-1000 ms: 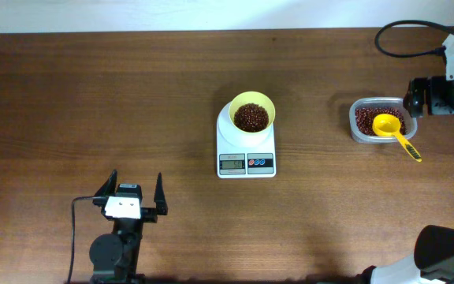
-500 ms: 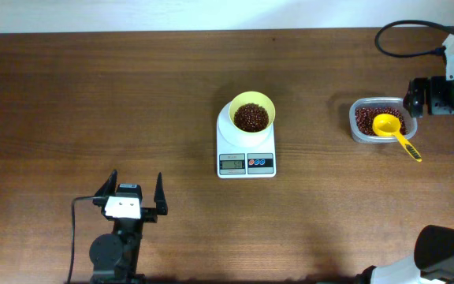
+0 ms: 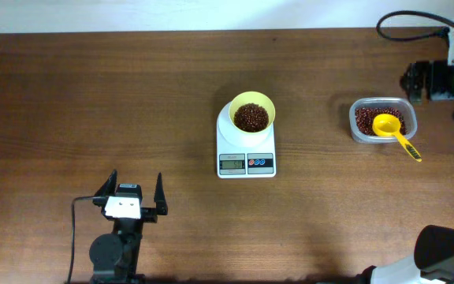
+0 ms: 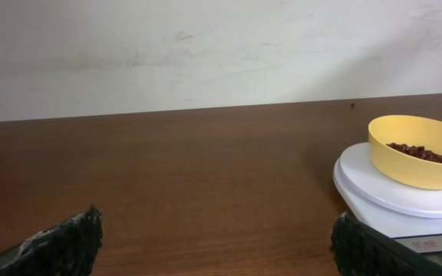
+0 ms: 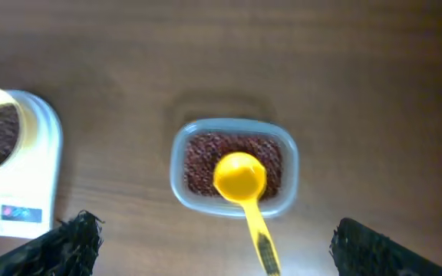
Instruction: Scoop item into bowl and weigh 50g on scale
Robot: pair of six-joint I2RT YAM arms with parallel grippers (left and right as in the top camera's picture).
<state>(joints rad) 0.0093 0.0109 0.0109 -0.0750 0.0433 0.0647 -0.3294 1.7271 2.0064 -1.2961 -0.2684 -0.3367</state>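
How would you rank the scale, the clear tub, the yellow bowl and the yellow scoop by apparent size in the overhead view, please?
1. White scale
2. Clear tub
3. Yellow bowl, somewhat smaller than the tub
4. Yellow scoop

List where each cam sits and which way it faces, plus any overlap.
Overhead: fixed above the table, looking straight down; left gripper at bottom left, right arm at top right.
Left wrist: low over the table, facing level toward the wall; scale and bowl at right; own fingers in bottom corners.
Right wrist: high, looking down on tub and scoop; own fingers in bottom corners.
Shared: all three show the bowl on the scale.
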